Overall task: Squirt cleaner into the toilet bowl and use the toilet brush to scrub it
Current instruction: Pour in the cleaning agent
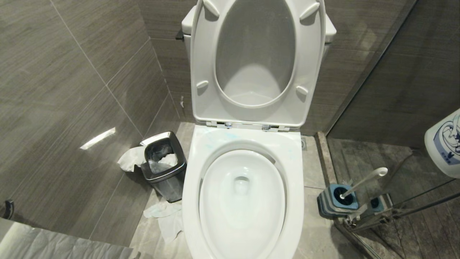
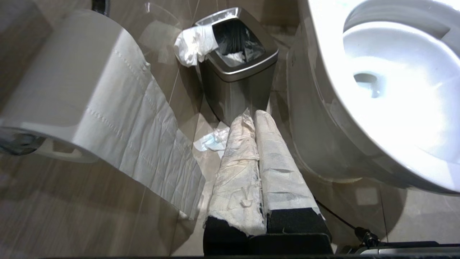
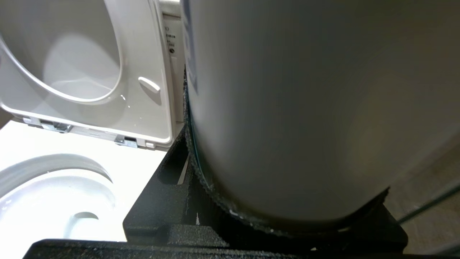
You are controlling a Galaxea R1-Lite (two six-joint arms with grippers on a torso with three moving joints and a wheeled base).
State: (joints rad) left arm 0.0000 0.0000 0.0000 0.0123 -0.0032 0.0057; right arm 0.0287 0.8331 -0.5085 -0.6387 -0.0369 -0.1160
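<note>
The white toilet bowl (image 1: 194, 201) fills the middle of the head view, its seat and lid (image 1: 312, 90) raised. Faint turquoise streaks of cleaner (image 1: 230, 136) lie on the rim near the hinges. The toilet brush (image 1: 363, 181) leans in its blue-topped grey holder (image 1: 336, 203) on the floor to the bowl's right. My right gripper (image 3: 287, 151) is shut on a large white bottle with a blue label (image 1: 445, 144), held at the far right, above and beyond the brush. My left gripper (image 2: 253, 115), with fingers wrapped in white, is shut and empty, low beside the bowl's left side.
A steel waste bin (image 1: 165, 169) with paper hanging over its edge stands left of the bowl, and crumpled tissue (image 1: 165, 216) lies on the floor by it. A toilet roll (image 2: 72, 72) hangs close to my left arm. A glass partition (image 1: 395, 90) stands behind the brush.
</note>
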